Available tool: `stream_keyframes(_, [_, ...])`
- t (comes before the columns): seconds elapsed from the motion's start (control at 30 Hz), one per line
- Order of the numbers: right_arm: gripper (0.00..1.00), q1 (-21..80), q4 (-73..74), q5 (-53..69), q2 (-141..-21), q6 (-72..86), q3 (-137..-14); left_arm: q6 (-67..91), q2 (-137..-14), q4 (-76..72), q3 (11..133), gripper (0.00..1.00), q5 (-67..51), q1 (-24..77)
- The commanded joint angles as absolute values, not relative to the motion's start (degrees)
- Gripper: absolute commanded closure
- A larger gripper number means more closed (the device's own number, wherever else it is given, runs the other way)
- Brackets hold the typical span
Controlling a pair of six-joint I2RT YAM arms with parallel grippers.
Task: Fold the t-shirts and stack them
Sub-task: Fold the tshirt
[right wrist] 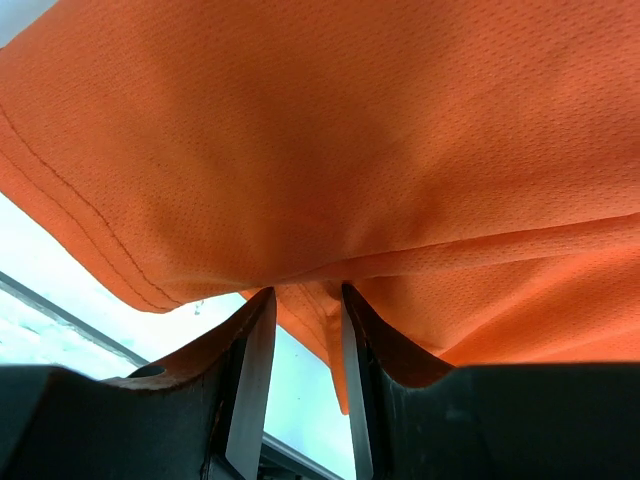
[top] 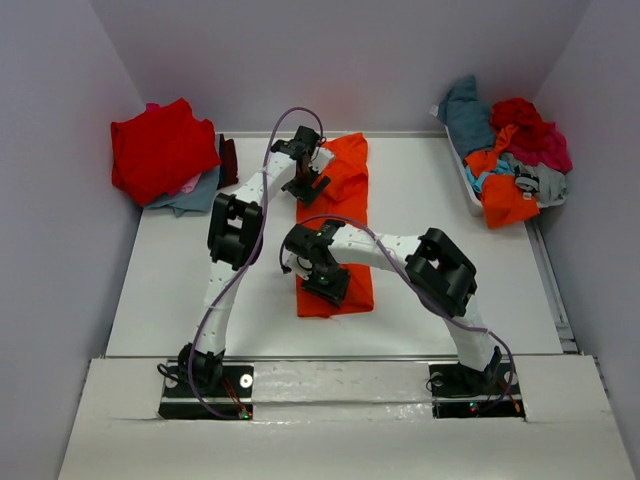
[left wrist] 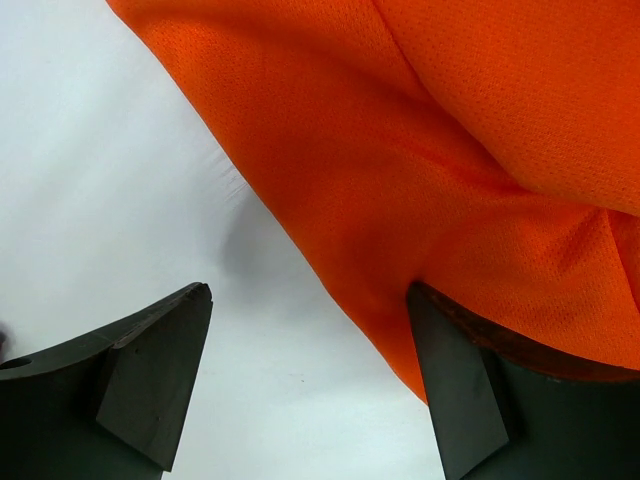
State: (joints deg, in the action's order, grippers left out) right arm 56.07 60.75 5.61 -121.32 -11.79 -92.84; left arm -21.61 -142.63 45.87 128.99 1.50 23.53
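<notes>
A bright orange t-shirt (top: 350,160) lies as a long folded strip running from the back of the table toward the front. My left gripper (top: 308,187) hangs at the strip's far left edge. In the left wrist view it (left wrist: 310,292) stands wide open, its right finger (left wrist: 460,400) against the orange cloth (left wrist: 450,120) and bare table between the jaws. My right gripper (top: 325,285) is over the strip's near end. Its narrow jaws (right wrist: 307,292) pinch a fold of the orange t-shirt (right wrist: 350,120), which lies on the table. A folded red t-shirt (top: 160,150) lies at the back left.
The red t-shirt rests on grey and pink cloth (top: 195,195) in the back left corner. A white basket (top: 465,190) at the back right holds a heap of several t-shirts (top: 510,150) in teal, red, magenta, orange and grey. Walls close in on three sides.
</notes>
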Motion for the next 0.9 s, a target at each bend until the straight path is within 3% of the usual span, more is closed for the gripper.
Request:
stream_keyframes(0.0, [0.61, 56.2, 58.3, 3.8, -120.2, -11.6, -92.7, -23.2, -144.8, 51.6, 126.2, 0.08, 3.8, 22.7])
stream_keyframes(0.87, [0.71, 55.6, 58.0, 4.6, -119.5, -11.1, -90.4, -23.4, -144.8, 51.6, 126.2, 0.08, 4.0, 22.7])
